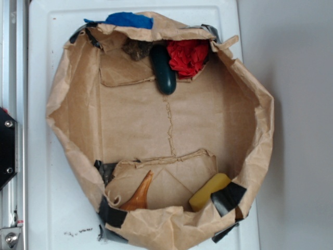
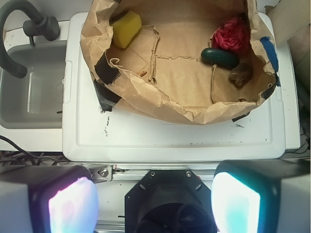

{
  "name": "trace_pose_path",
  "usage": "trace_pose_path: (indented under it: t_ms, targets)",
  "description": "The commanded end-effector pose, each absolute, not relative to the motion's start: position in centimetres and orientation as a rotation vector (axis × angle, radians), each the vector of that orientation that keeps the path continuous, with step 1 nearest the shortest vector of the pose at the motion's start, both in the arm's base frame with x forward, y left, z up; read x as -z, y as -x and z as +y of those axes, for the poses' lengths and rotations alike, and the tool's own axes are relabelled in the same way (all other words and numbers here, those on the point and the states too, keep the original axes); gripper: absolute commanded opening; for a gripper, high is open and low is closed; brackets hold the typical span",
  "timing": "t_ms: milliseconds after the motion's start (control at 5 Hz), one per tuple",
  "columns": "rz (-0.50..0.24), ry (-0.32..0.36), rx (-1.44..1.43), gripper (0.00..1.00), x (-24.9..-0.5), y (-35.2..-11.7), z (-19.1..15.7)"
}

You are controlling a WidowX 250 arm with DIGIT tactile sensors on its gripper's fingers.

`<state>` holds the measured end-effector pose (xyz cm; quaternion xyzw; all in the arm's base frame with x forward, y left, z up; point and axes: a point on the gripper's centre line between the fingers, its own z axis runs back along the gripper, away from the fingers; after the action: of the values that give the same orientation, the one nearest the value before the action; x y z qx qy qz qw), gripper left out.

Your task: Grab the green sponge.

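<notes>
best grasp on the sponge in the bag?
Grip the sponge across its narrow width, coming straight down from above. It lies flat in the bag's corner; the bag wall and black tape crowd its sides. The gripper is open.

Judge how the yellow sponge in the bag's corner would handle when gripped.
The sponge looks like soft foam, so it probably squashes and weighs little. Its blocky shape shouldn't roll. Wedged against the paper bag's wall, it may be awkward to straddle.

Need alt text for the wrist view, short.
Open gripper held back from a brown paper bag lying open on a white surface. In the bag: yellow sponge upper left; dark green oblong object and red crumpled item on the right.
</notes>
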<state>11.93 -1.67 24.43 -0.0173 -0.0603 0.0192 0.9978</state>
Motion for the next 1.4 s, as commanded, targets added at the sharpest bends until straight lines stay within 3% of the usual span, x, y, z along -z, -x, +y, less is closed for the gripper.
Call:
trace_pose_path:
  t_ms: [0, 400, 800, 1000, 1200]
  targets:
    - [-0.121, 0.035, -0.038, 1.00, -24.4, -11.9, -1.7]
    - [-0.150, 0.022, -0.130, 1.00, -24.4, -16.0, -2.6]
    - [-0.087, 0.045, -0.182, 1.00, -22.9, -19.7, -2.9]
    - [-0.100, 0.067, -0.226, 1.00, -22.2, -20.8, -2.5]
    - [-0.230, 0.214, -0.468, 1.00, -21.7, -21.1, -1.3]
